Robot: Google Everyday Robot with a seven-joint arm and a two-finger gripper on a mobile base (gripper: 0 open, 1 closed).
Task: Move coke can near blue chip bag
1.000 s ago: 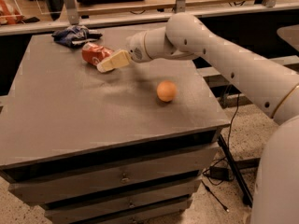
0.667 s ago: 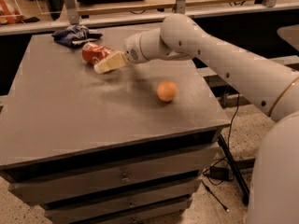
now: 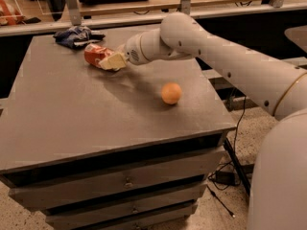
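The coke can [image 3: 94, 54] is red with white lettering and lies tilted at the back left of the grey table [image 3: 72, 114]. My gripper [image 3: 111, 61] is at the can's right end, closing on it with cream fingers [image 3: 114, 60] over its side. The blue chip bag [image 3: 76, 35] lies crumpled at the table's back left edge, just behind and left of the can, a short gap away.
An orange ball [image 3: 171, 93] sits on the table right of centre, in front of my arm [image 3: 216, 56]. A shelf rail [image 3: 144, 18] runs behind the table. Drawers [image 3: 120, 181] face the front, and cables [image 3: 230, 176] lie on the floor at the right.
My arm has shifted slightly left and back. The gripper and the coke can have barely moved and stay together near the blue chip bag.
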